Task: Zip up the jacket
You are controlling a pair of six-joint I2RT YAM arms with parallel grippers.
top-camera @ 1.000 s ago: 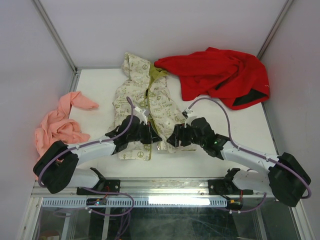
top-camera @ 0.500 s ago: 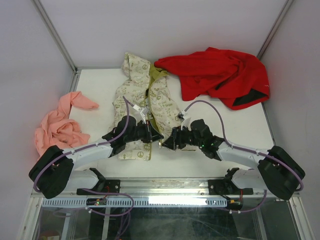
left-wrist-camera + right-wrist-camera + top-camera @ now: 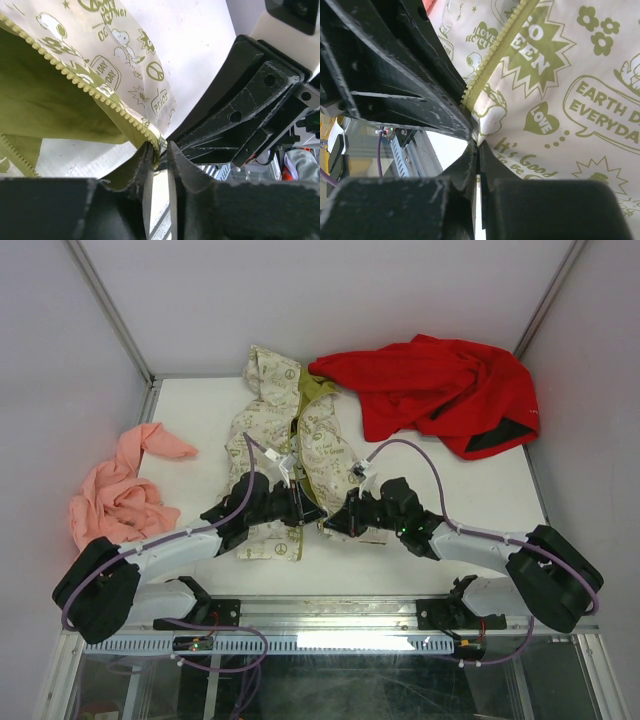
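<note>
Here the jacket (image 3: 268, 430) lies flat in the middle of the table (image 3: 480, 510). Its long axis runs straight away from the arm bases, with the hood at the far end, the hem nearest the arms and the open front up the middle. Both grippers meet at that near hem, almost touching each other, so neither arm is meaningfully nearer. The left gripper (image 3: 306, 512) takes the front edge on the right side and the right gripper (image 3: 333, 524) takes the same one. From the fingers the whole zip runs away toward the hood, and I judge any pull must follow that line once the two bottom ends are mated. The overhead view gives this layout but hides the fingertips under the black wrists. The left wrist view shows its jaws narrowed onto the olive-lined edge at the bottom of one tooth row (image 3: 85, 90). The right wrist view shows its jaws pressed together on the cream corner below the same tooth row (image 3: 495, 55). No slider shows in any view. A red garment (image 3: 430, 390) and a pink garment (image 3: 115, 495) lie off to the sides.
</note>
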